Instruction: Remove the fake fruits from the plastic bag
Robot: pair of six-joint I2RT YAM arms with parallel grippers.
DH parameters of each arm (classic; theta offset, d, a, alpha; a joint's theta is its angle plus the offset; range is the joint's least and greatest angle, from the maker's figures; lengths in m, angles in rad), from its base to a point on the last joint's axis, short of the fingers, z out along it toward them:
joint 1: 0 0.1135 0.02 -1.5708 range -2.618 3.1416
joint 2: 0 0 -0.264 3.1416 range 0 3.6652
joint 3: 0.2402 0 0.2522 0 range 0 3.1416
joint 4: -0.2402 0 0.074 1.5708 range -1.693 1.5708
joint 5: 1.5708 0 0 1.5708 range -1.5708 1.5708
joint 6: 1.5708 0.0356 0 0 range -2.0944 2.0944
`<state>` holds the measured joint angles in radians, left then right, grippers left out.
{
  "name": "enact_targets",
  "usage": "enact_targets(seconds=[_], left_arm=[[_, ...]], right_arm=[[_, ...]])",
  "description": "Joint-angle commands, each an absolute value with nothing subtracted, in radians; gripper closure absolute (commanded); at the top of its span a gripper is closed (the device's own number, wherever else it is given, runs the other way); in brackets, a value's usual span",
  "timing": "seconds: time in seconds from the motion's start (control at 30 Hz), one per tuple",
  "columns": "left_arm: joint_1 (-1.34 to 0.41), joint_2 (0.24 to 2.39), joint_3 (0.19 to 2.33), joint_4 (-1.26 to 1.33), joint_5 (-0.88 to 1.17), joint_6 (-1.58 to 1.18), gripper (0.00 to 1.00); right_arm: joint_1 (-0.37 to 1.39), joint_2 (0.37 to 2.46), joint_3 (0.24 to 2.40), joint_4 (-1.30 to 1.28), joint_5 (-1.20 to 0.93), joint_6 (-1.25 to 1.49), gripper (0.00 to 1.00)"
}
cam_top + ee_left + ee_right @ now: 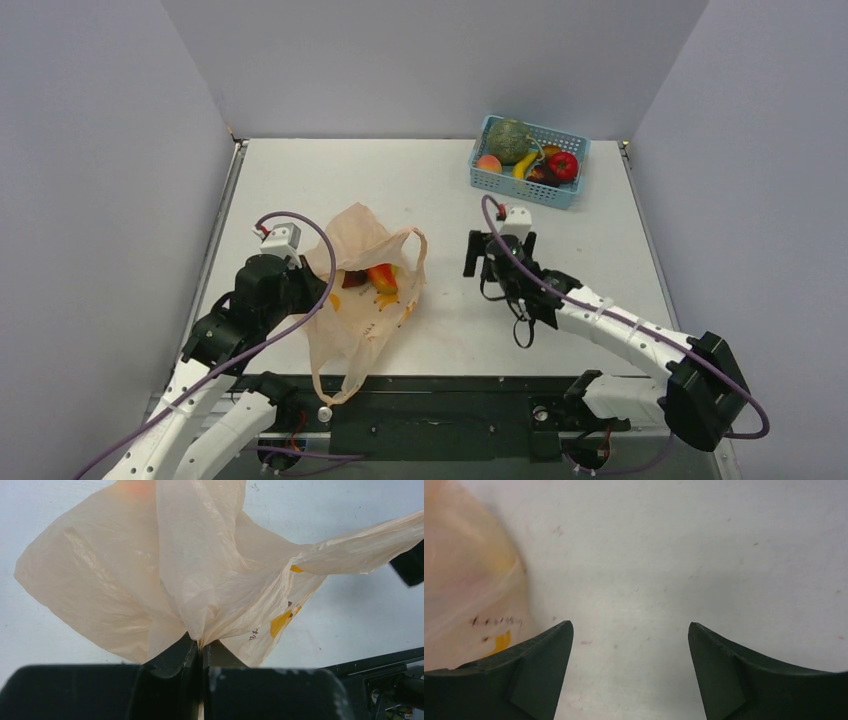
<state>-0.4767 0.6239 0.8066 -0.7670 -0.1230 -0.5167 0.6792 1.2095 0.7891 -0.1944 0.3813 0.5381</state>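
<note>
The pale-orange plastic bag lies left of centre on the table, its mouth facing the near table edge. Through it I see a red-yellow mango and a dark shape beside it. My left gripper is shut on a fold of the bag's left side; in the left wrist view the jaws pinch bunched film of the bag. My right gripper is open and empty over bare table right of the bag; it also shows in the right wrist view, with the bag at its left.
A blue basket at the back right holds the green melon, a yellow banana, a dark plum, a peach-coloured fruit and a shiny red fruit. One bag handle hangs over the near table edge.
</note>
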Motion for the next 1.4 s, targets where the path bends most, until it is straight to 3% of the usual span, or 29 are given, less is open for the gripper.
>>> enact_targets(seconds=[0.0,0.17,0.37,0.5,0.8,1.37], left_arm=[[-0.483,0.63,0.823,-0.739,-0.115,-0.515,1.0],[-0.483,0.638,0.823,-0.739,-0.116,-0.517,1.0],[-0.483,0.646,0.824,-0.74,-0.109,-0.514,1.0],[-0.486,0.644,0.825,-0.742,-0.113,-0.515,1.0],[-0.491,0.631,0.825,-0.744,-0.125,-0.516,1.0],[-0.494,0.636,0.823,-0.739,-0.11,-0.511,1.0]], right_arm=[[0.91,1.111,0.685,-0.09,0.4,0.599,0.2],[1.237,1.092,0.652,0.047,0.488,0.554,0.19],[1.414,1.307,0.847,0.045,0.588,0.452,0.19],[1.425,1.455,1.032,0.007,0.628,0.354,0.28],[1.379,1.699,1.206,0.017,0.695,0.257,0.42],[1.248,1.901,1.178,0.255,0.536,0.306,0.37]])
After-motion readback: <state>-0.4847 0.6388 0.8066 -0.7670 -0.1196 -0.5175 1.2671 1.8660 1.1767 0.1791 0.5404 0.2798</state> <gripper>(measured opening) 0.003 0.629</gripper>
